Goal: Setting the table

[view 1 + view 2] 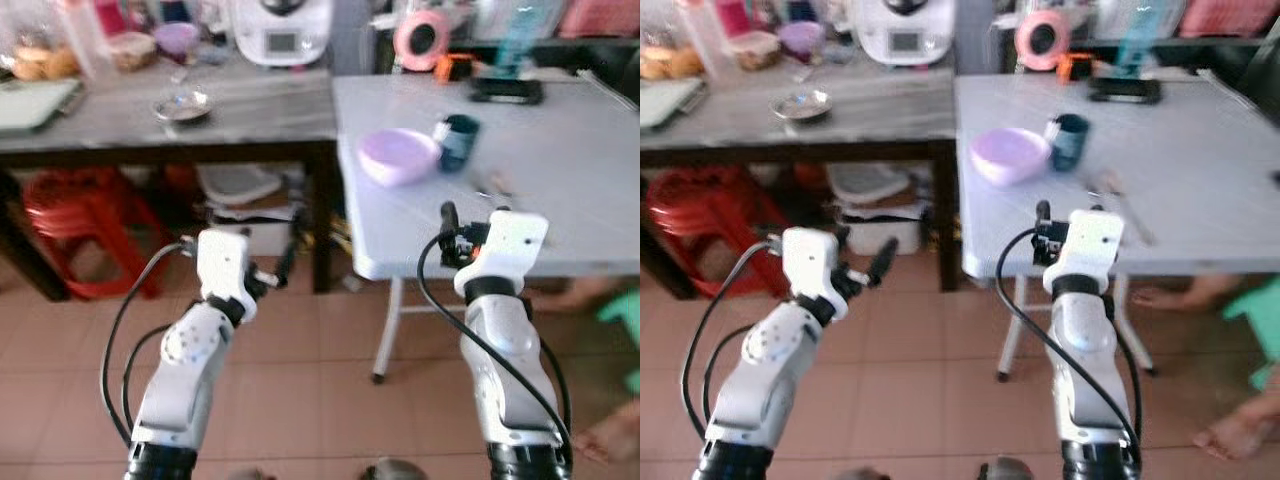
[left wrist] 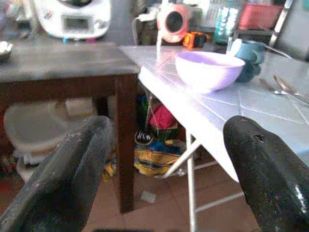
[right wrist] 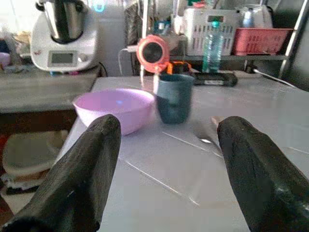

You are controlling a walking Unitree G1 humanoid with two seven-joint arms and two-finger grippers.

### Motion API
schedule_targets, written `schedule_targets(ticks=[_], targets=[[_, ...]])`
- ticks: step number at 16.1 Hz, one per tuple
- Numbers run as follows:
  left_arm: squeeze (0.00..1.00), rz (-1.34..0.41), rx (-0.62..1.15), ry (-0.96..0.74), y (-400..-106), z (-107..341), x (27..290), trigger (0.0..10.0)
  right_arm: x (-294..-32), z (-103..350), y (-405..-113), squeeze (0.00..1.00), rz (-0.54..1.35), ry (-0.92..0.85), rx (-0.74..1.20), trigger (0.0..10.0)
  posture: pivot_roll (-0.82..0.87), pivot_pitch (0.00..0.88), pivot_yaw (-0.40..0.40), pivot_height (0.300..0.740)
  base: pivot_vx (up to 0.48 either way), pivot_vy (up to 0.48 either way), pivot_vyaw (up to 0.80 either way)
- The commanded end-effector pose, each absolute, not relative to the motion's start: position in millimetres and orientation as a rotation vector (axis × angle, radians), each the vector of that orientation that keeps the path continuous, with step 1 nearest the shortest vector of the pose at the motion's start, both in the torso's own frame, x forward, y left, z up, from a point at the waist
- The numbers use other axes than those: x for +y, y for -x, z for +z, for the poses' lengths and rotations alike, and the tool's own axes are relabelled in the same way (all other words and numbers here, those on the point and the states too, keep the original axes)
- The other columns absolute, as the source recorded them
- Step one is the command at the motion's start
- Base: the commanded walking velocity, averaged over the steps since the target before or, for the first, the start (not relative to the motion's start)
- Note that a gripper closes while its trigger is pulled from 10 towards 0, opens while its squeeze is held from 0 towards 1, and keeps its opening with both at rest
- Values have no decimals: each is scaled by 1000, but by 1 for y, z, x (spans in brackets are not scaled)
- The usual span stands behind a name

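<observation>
A purple bowl [image 1: 398, 156] sits near the left edge of the white folding table [image 1: 570, 160], with a dark teal cup [image 1: 458, 141] just behind it to the right. Cutlery [image 1: 492, 185] lies on the tabletop right of the bowl. My right gripper [image 1: 450, 225] is open at the table's front edge, pointing toward the bowl [image 3: 116, 107] and the cup [image 3: 174, 96]. My left gripper [image 1: 285, 262] is open too, held lower over the floor left of the table, about level with the bowl's rim.
A dark wooden table with a grey top [image 1: 150, 125] stands on the left, carrying a white kitchen appliance [image 1: 280, 30] and a metal dish [image 1: 182, 106]. Under it are a red stool [image 1: 80, 215] and boxes [image 1: 245, 205]. A person's foot [image 1: 612, 432] is at the right.
</observation>
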State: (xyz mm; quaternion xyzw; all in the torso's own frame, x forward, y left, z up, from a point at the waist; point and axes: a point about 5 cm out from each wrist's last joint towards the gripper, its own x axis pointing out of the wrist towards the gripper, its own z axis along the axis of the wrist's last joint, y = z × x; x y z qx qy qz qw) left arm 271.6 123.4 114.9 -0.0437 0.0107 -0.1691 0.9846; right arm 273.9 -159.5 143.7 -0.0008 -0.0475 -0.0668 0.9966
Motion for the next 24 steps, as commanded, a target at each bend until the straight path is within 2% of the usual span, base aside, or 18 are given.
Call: schedule_targets(ticks=[1,5,11,17,24], targets=[[0,-309,22,81,-272,117,130,10000,-155,147,-275,0,-119,-2,-108,10000,-51,0,37,740,0,-450,0],[0,-299,26,72,-272,117,131,10000,-153,147,-275,0,-114,-4,-106,10000,-48,0,36,740,0,-446,0],[0,-256,9,121,-274,121,135,10000,-153,147,-274,0,-104,27,-112,10000,-49,0,41,740,0,0,0],[0,-272,2,133,-273,123,134,10000,-154,148,-274,0,-115,22,-117,10000,-49,0,43,740,436,0,729],[0,-284,6,136,-272,123,133,10000,-153,147,-273,0,-115,26,-114,10000,-47,0,44,740,480,0,0]])
